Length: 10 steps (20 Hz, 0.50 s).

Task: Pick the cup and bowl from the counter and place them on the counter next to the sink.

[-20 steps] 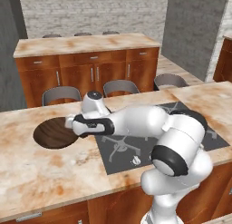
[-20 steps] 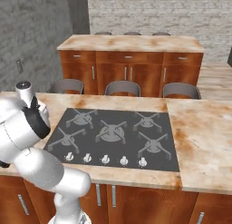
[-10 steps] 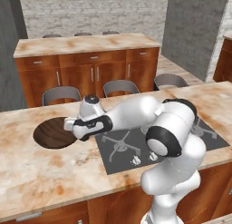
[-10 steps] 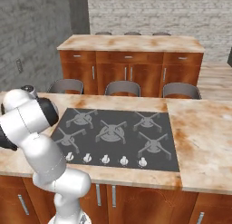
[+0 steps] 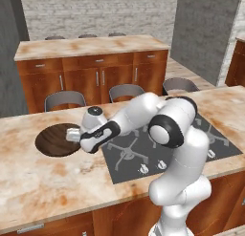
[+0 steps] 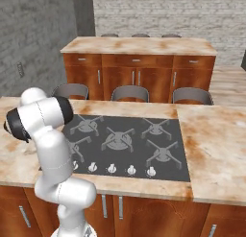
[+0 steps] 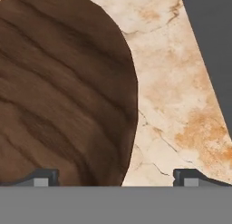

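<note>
The bowl (image 5: 55, 140), wide, shallow and of dark wood grain, lies on the beige mottled counter (image 5: 38, 182) left of the cooktop. My gripper (image 5: 72, 134) hangs low over the bowl's right rim, jaws open. In the hand view the bowl (image 7: 63, 91) covers the left side, and its right edge falls between my gripper's (image 7: 115, 177) two spread fingertips (image 7: 43, 177), with bare counter (image 7: 176, 109) under the other tip. Nothing is held. The cup and the sink are out of view.
A grey five-burner cooktop (image 5: 165, 144) (image 6: 125, 140) sits in the counter right of the bowl, its corner (image 7: 213, 37) close to my hand. Three grey stools (image 5: 127, 91) stand behind the counter. A second wood-fronted counter (image 5: 91, 46) runs along the back.
The arm has swung its elbow round and stretched out left. The hand has come down a little, closer to the bowl's right rim. The jaws have stayed open and the bowl has not moved.
</note>
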### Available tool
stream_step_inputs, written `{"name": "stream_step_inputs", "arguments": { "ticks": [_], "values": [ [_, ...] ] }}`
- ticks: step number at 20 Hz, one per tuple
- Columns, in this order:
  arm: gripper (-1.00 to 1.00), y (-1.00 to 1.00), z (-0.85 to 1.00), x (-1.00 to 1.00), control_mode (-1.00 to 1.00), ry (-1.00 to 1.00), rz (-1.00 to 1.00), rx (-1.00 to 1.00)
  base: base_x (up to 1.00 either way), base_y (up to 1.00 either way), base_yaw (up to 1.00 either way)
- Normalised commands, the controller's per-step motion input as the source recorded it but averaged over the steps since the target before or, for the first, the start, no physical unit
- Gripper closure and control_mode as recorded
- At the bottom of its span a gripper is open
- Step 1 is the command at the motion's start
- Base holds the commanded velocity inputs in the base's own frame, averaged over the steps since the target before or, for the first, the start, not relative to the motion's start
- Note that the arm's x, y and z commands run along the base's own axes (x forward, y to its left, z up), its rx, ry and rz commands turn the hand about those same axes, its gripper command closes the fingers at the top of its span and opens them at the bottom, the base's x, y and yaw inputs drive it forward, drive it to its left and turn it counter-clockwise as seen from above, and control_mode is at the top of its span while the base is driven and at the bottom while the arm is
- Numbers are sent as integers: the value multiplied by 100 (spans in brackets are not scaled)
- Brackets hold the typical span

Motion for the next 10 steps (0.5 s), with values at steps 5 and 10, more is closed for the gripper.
{"name": "stream_step_inputs", "arguments": {
  "ticks": [5, 10],
  "values": [
    [-100, 32, -12, 9, -100, 0, 0, 0, 0, 0, 0],
    [-100, 15, -8, 5, -100, 0, 0, 0, 0, 0, 0]
  ]
}}
